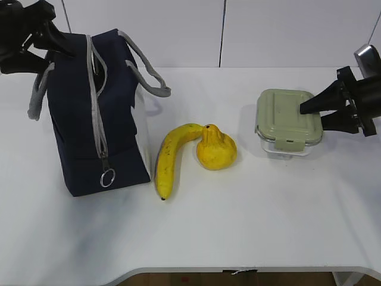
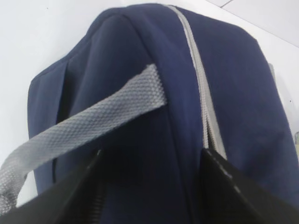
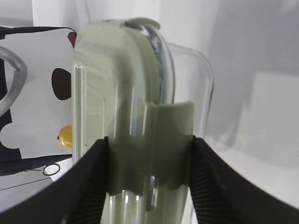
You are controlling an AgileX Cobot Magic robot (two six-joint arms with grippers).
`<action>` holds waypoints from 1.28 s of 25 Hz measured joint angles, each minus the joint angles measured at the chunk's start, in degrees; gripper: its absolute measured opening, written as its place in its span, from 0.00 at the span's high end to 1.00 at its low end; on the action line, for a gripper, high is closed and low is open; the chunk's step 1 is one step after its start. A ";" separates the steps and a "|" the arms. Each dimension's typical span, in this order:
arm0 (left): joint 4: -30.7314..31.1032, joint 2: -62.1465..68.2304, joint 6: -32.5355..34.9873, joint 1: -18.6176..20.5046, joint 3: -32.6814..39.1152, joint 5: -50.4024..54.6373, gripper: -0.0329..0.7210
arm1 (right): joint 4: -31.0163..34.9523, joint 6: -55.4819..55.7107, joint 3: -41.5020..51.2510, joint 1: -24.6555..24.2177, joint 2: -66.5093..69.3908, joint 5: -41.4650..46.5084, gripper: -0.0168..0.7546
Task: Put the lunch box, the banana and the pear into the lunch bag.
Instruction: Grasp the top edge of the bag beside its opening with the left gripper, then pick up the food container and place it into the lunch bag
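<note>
The navy lunch bag (image 1: 77, 131) stands upright at the left, its grey zipper running down to a ring pull (image 1: 108, 177). My left gripper (image 1: 50, 47) is at the bag's top rear corner. In the left wrist view it (image 2: 152, 186) is open, one jaw on each side of the bag top (image 2: 140, 93). The banana (image 1: 169, 158) and the pear (image 1: 217, 149) lie touching in the middle of the table. The lunch box (image 1: 286, 116) is held up off the table at the right. My right gripper (image 1: 315, 116) is shut on its right-hand clip (image 3: 149, 149).
Grey strap handles (image 1: 152, 74) hang off both sides of the bag top; one strap (image 2: 93, 116) crosses the left wrist view. The white table's front edge (image 1: 238, 271) is near. A wall stands behind the table.
</note>
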 joint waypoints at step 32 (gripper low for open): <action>9.82 0.09 -4.27 -0.40 -9.38 9.68 0.96 | -0.89 12.65 -8.01 0.52 -3.83 0.65 0.47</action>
